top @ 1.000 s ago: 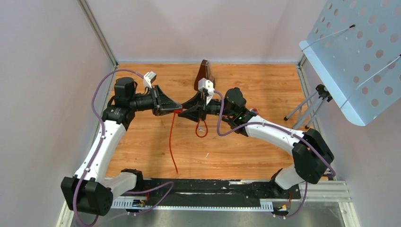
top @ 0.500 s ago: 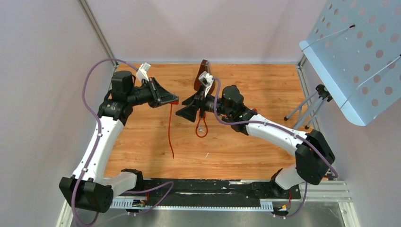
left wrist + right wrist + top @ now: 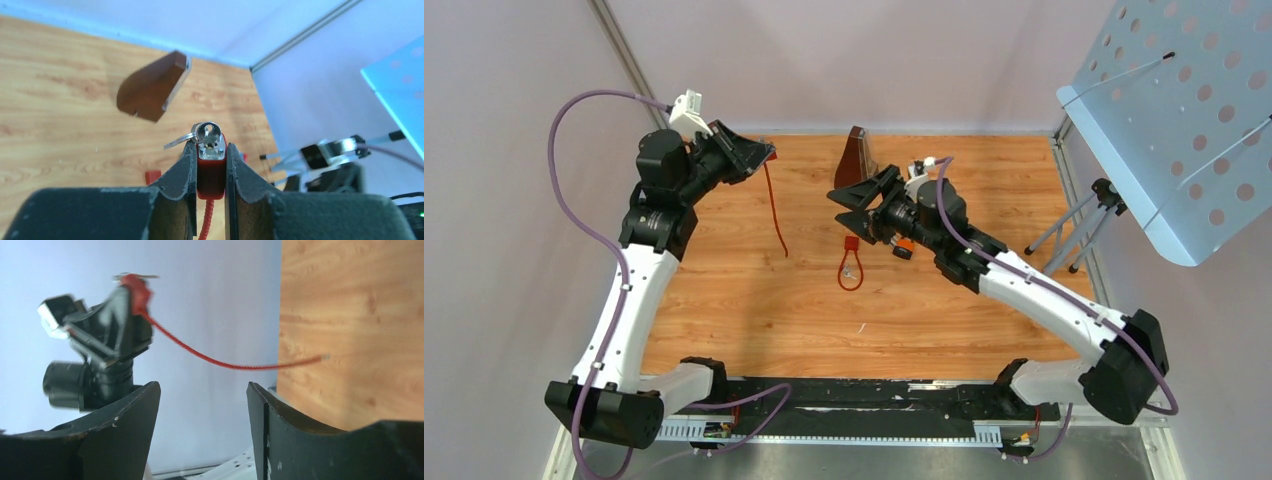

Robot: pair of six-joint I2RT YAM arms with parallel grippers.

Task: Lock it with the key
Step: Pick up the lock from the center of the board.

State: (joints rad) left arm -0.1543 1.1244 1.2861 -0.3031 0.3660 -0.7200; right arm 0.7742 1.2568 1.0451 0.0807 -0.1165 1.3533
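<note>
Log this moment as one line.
left gripper: shut on red lock, raised | key: in lock | cable: hangs loose | right gripper: open, empty

The cable lock (image 3: 211, 167) is red with a silver face, and the key (image 3: 207, 132) in it is bright silver. Its cable (image 3: 235, 367) is red, like the small loop (image 3: 850, 288) near the worktop's middle. The worktop (image 3: 984, 330) shows orange-brown wood grain. A wedge (image 3: 857, 160) at its far edge is dark brown. The perforated panel (image 3: 1184, 120) is pale blue; the left arm (image 3: 629, 315) and right arm (image 3: 1044, 300) are white with black joints
</note>
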